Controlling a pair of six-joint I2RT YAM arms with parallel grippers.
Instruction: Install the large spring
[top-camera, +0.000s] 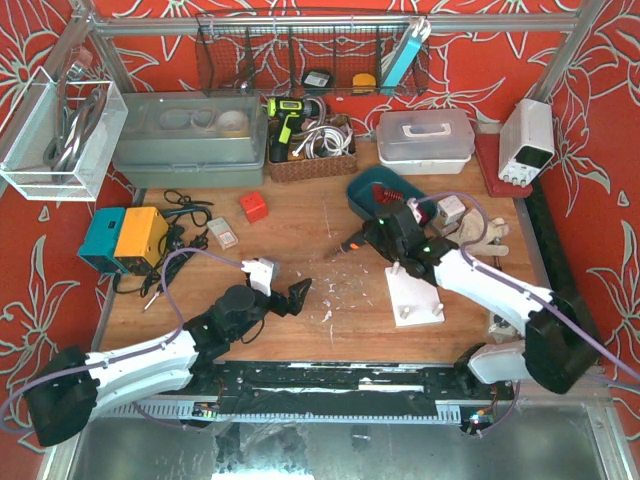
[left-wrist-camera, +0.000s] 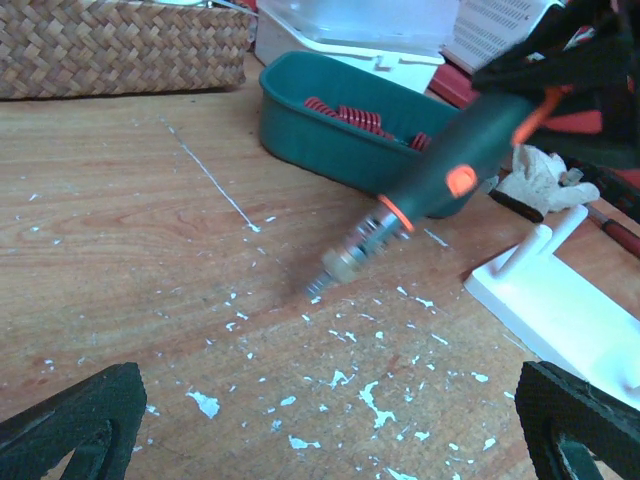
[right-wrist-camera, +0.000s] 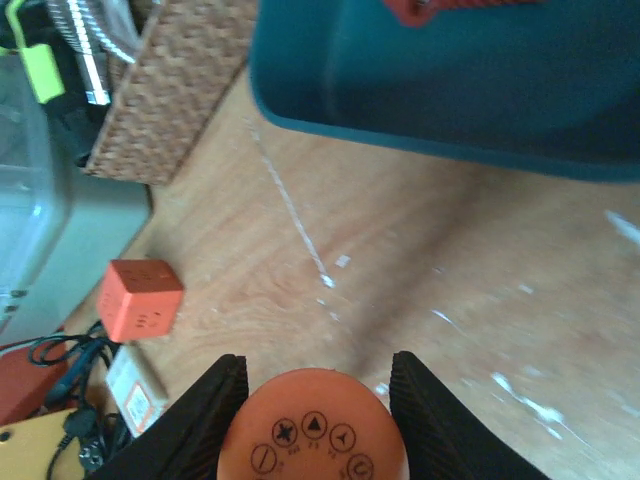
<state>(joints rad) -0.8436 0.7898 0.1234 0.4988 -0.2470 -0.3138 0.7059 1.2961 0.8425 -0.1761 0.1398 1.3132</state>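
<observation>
While the right tool (right-wrist-camera: 315, 395) is clamped on the green screwdriver (left-wrist-camera: 455, 170), bit angled down at the worktop (left-wrist-camera: 120, 250), the red springs (left-wrist-camera: 345, 112) lie in the teal tray (left-wrist-camera: 310, 140). The left tool (left-wrist-camera: 325, 425) hangs with its jaws wide apart, seemingly free to fetch one.

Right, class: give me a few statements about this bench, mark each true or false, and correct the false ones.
1. The right gripper holds the screwdriver. True.
2. The left gripper grips a spring. False: it is open and empty.
3. Red springs lie in the teal tray. True.
4. The screwdriver's tip rests inside the tray. False: it points at the bare tabletop, outside the tray.
</observation>
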